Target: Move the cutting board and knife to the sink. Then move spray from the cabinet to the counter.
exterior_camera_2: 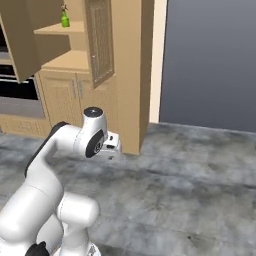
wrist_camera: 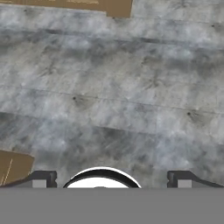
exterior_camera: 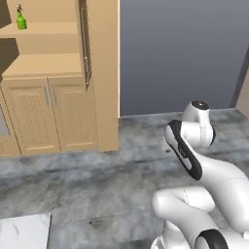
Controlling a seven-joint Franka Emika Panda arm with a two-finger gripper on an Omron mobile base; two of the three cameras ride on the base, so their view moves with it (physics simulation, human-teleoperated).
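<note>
The spray [exterior_camera: 21,19] [exterior_camera_2: 65,19], a small green bottle, stands upright on the upper open shelf of the tan cabinet [exterior_camera: 103,73] [exterior_camera_2: 131,75]. The upper cabinet door [exterior_camera: 86,44] [exterior_camera_2: 100,40] is swung open. My arm is folded low over the grey floor, well short of the cabinet and far below the spray. The hand [exterior_camera_2: 113,142] points down at the floor. My gripper [wrist_camera: 112,180] is open, its fingertips [wrist_camera: 43,179] wide apart with nothing between them. A corner of the white marble counter [exterior_camera: 24,231] shows at lower left. The cutting board, knife and sink are out of view.
Two closed lower doors [exterior_camera: 51,114] sit under the shelves. A dark oven front [exterior_camera_2: 15,87] stands left of the cabinet. A grey wall [exterior_camera: 180,53] runs to the right, and mottled grey floor [exterior_camera_2: 190,175] spreads between me and the cabinet.
</note>
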